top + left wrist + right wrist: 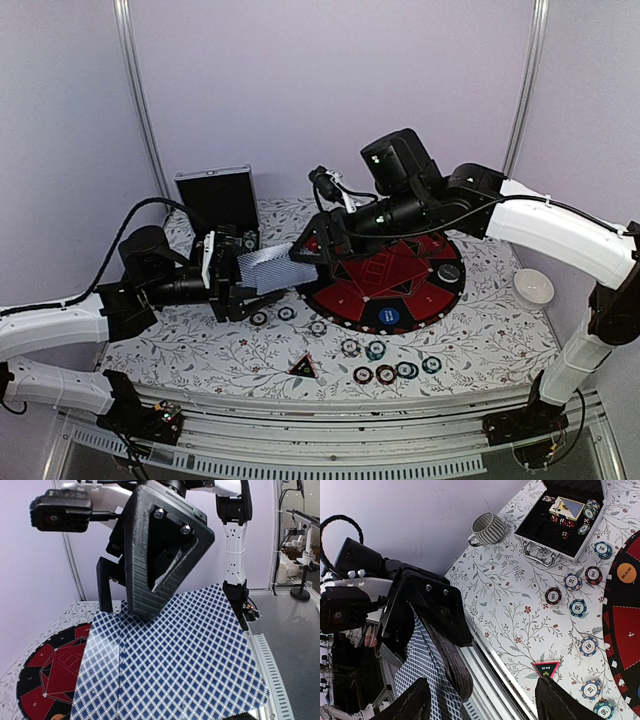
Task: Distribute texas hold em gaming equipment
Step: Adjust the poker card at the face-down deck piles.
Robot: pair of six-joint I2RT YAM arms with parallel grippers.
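Left of the round red-and-black mat (352, 296), the left tool (238, 278) pinches blue-checked playing cards (268, 268); the right tool (311, 247) beside them is spread.

the case (217, 198) stands left behind the mat (420, 300), chips (375, 350) and the triangle (303, 367) lie before the mat.

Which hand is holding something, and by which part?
The left hand holds the playing cards by the end nearest its wrist; the right hand is open.
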